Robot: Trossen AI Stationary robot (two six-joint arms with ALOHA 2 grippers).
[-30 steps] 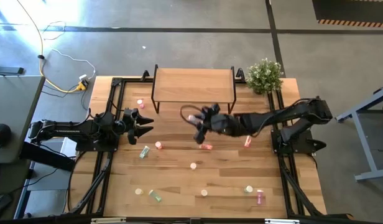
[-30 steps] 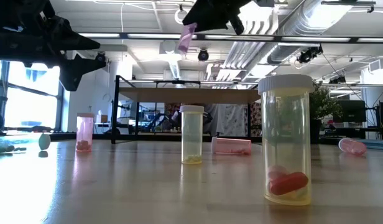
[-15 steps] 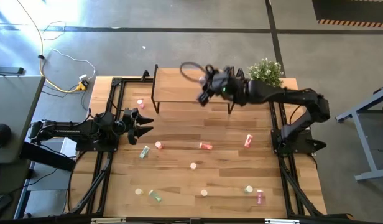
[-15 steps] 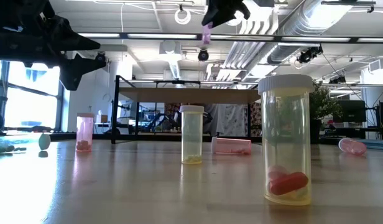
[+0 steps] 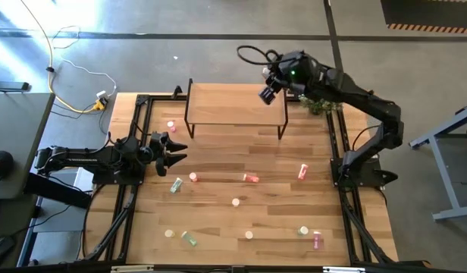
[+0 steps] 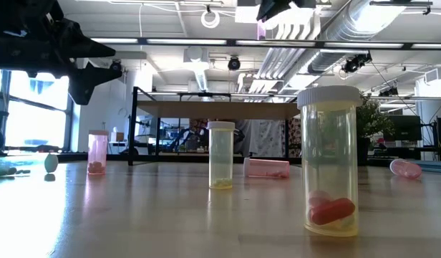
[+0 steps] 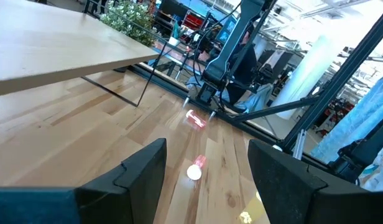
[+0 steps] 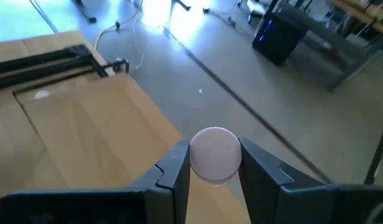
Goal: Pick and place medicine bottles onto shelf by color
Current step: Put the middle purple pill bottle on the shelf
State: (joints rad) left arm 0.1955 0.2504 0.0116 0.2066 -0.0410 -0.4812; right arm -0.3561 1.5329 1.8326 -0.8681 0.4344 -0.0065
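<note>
The right gripper (image 5: 267, 94) is clamped on a small pink bottle (image 8: 215, 154), its two dark fingers (image 8: 174, 168) pressed against either side of the pale round cap. A second ago this gripper hung high over the open tabletop in front of the shelf; half a second ago it had risen to the shelf's front edge; now it is raised over the shelf's (image 5: 235, 104) right end, near the back edge, with the bottle above the wooden top and not touching it. The left gripper (image 5: 175, 150) has not moved, parked well to the left with its fingers (image 7: 138, 171) spread and nothing between them.

In the low view only the bottle's pink tip (image 6: 261, 29) shows under the dark gripper, cut off at the frame's top. In the high view the bottle's whitish cap shows at the gripper's fingers. The potted plant (image 5: 322, 101) just beyond the gripper is partly covered by the arm.

The held bottle is translucent pink with a whitish cap; its contents cannot be made out. Other bottles (image 5: 251, 179) lie scattered on the table (image 5: 218, 220) well in front of the gripper.
</note>
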